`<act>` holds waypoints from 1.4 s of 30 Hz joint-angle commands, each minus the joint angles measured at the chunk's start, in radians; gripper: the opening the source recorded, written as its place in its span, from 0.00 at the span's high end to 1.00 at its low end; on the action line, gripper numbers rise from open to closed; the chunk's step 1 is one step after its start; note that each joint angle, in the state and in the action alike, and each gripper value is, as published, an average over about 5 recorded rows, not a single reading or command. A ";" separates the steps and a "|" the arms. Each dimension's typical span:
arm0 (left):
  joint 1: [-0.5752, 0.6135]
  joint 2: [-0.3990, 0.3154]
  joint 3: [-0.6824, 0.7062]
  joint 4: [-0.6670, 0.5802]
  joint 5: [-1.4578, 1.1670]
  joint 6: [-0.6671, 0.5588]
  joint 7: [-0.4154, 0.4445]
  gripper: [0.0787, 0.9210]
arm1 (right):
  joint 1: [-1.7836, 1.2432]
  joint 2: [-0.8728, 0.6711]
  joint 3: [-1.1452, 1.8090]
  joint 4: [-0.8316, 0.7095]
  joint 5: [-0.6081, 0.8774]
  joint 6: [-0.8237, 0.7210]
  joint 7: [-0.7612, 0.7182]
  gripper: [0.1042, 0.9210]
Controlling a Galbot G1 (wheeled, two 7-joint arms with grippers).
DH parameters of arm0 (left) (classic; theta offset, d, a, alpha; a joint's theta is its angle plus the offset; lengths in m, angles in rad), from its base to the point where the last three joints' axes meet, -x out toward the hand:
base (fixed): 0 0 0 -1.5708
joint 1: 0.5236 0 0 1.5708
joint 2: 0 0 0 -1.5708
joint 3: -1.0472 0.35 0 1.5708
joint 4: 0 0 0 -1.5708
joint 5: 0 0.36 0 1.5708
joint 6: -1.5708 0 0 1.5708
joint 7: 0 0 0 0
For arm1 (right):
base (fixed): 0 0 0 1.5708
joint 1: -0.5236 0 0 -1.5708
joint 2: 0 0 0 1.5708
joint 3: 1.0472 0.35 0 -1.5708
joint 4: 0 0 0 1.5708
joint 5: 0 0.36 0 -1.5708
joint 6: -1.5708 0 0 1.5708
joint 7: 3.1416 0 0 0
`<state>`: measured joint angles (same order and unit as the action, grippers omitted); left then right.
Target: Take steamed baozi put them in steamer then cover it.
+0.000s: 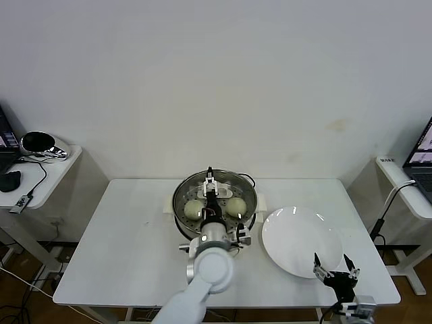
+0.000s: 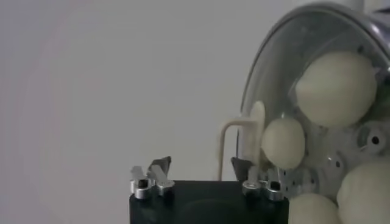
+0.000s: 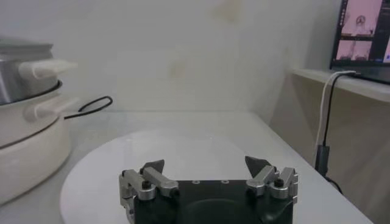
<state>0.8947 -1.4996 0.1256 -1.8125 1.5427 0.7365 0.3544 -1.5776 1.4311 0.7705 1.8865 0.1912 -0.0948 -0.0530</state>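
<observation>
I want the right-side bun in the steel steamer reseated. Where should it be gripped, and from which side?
Grip the smooth cream-white round bun across its widest middle, coming straight down from above: the wall of the round shiny steel steamer rings it, blocking sideways approach, and its dome offers no edge.

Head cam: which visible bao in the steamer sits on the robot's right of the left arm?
The steamed baozi nearer the white plate; the other baozi lies across the left arm.
</observation>
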 commanded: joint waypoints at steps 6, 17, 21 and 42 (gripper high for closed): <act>0.108 0.055 -0.009 -0.186 -0.018 0.029 0.054 0.12 | -0.002 -0.006 -0.006 0.001 0.000 -0.006 -0.006 0.12; 0.268 0.112 -0.193 -0.435 -0.296 -0.036 -0.072 0.12 | -0.032 -0.010 -0.035 0.053 0.006 0.003 -0.025 0.12; 0.362 0.149 -0.318 -0.529 -0.632 -0.120 -0.229 0.12 | -0.047 -0.009 -0.065 0.070 -0.001 0.032 -0.028 0.12; 0.777 0.054 -0.704 -0.355 -1.508 -0.591 -0.340 0.12 | -0.084 -0.003 -0.142 0.077 -0.020 0.083 0.003 0.12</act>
<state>1.4833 -1.4113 -0.4319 -2.2100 0.3423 0.4129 0.0547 -1.6517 1.4257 0.6693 1.9754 0.1722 -0.0330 -0.0705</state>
